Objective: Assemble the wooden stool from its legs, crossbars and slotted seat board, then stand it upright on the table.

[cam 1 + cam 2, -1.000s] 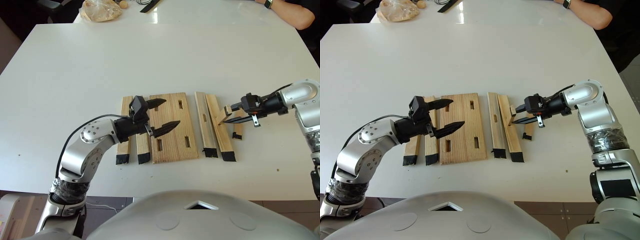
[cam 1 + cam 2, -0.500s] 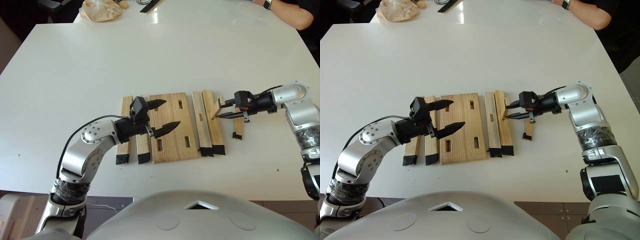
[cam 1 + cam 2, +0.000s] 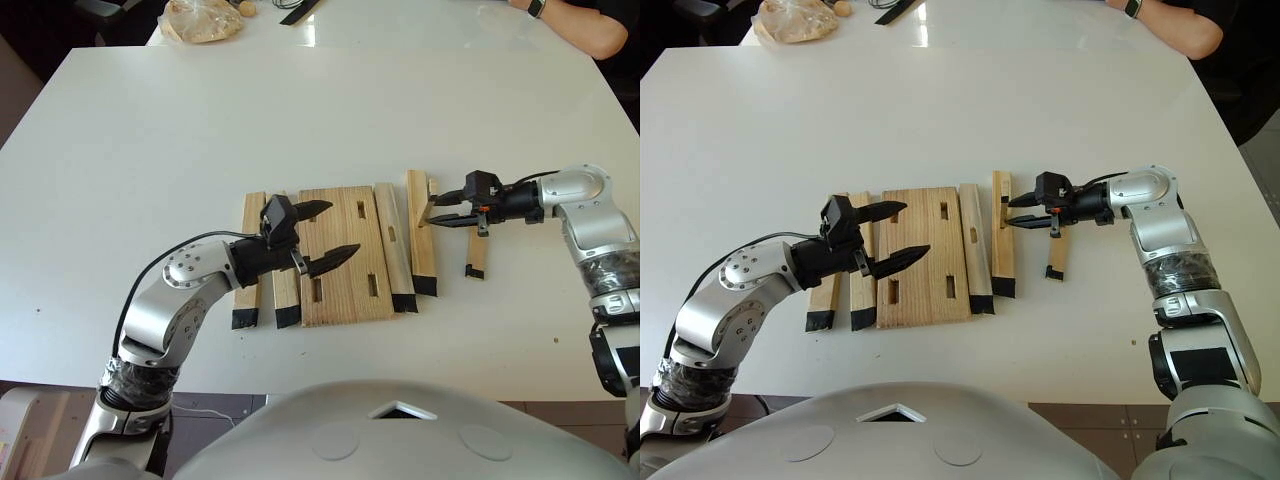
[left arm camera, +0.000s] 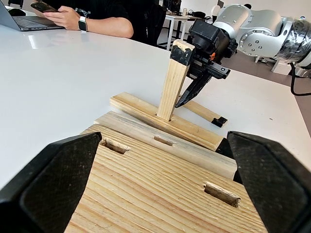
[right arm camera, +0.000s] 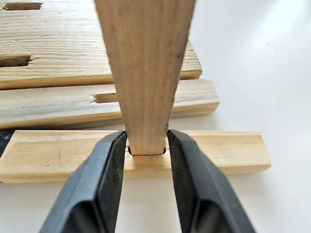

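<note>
1. White rectangular table [image 3: 150, 150] beneath all the parts, with a crumpled clear plastic bag [image 3: 203, 20] at its far left corner.
2. Oblong pale wooden seat board [image 3: 350, 270] with rectangular slots, lying flat near the table's middle. Black two-fingered left gripper [image 3: 342, 225] hovering over its left half, jaws spread wide, holding nothing.
3. Pair of long pale wooden legs with black ends [image 3: 252, 265], flat and side by side, just left of the board.
4. Slotted inner right leg [image 3: 392, 245] flat just beside the board's right edge, angled slightly. Outer right leg [image 3: 421, 245] close alongside it.
5. Short pale wooden crossbar with a black top [image 4: 174, 80], standing nearly upright on the outer right leg. Clamped low down between the fingers [image 5: 109, 179] of the black right gripper [image 3: 433, 211]. Cannot tell whether seated in a slot.
6. Second short wooden crossbar [image 3: 477, 258] flat on the table, apart from the legs, farther right.
</note>
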### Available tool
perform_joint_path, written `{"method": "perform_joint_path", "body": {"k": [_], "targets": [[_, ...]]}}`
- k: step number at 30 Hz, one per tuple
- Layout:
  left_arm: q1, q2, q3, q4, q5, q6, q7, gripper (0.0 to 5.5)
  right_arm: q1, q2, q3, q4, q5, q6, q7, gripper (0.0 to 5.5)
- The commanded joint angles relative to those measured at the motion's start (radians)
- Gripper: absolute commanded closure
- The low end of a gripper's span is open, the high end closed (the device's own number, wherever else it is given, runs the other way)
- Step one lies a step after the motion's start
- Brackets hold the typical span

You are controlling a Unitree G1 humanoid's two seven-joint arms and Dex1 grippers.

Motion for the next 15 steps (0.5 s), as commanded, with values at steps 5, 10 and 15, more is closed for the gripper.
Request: {"method": "perform_joint_path", "body": {"k": [5,10,15], "targets": [[0.004,0.018,-0.004,-0.003,0.009,0.010,-0.004,0.71,0.009,-0.006,-0.017,-0.035,0.008,0.018,0.002,3.33],[0.009,0.023,-0.003,-0.006,0.007,0.010,-0.009,0.71,0.006,0.000,-0.031,-0.062,0.040,0.072,0.014,3.03],[0.009,0.029,-0.005,-0.009,0.005,0.009,-0.011,0.71,-0.005,-0.001,-0.070,-0.089,0.084,0.122,0.017,3.03]]}}
